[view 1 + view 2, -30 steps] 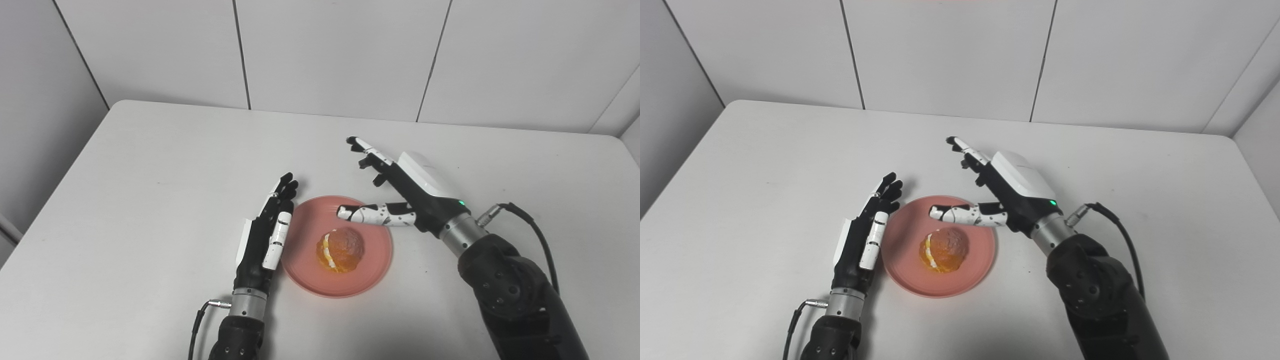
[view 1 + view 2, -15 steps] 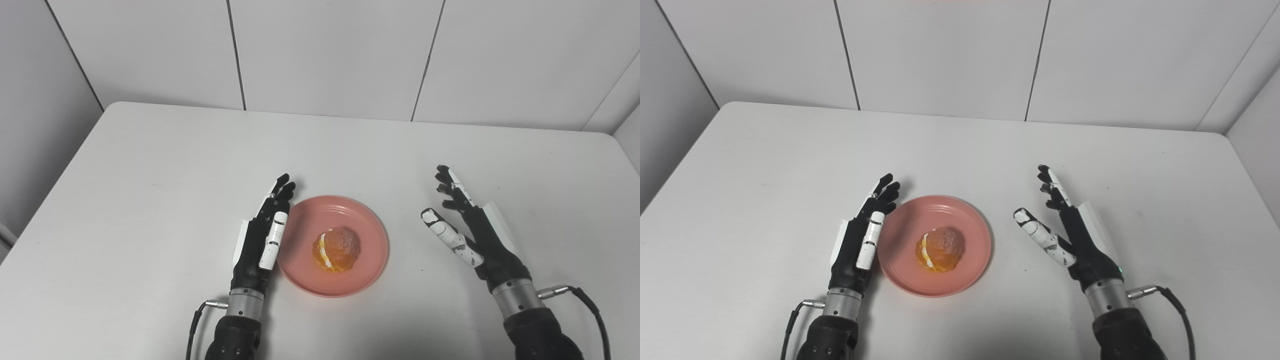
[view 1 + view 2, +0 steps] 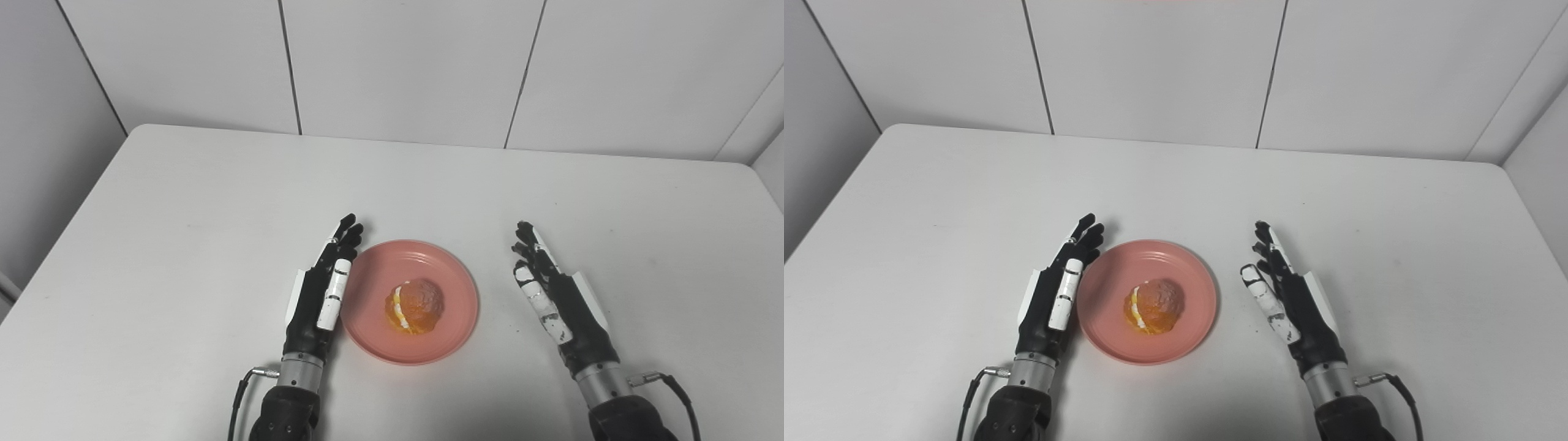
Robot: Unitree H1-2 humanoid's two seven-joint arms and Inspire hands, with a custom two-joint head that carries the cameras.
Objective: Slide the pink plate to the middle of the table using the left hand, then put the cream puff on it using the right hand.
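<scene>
Two head cams, side by side, look steeply down at the white surface [image 3: 184, 202] from the near edge; both share nearly all of it plus the panelled wall [image 3: 1151, 67] behind.

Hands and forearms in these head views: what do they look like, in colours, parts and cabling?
Both match. The left hand and right hand are black, with white plates on the backs and white thumb segments. Each has a silver metal wrist cuff, then a dark forearm. A thin black cable with a metal plug leaves each wrist on its outer side. No sleeves or readable markings show.
</scene>
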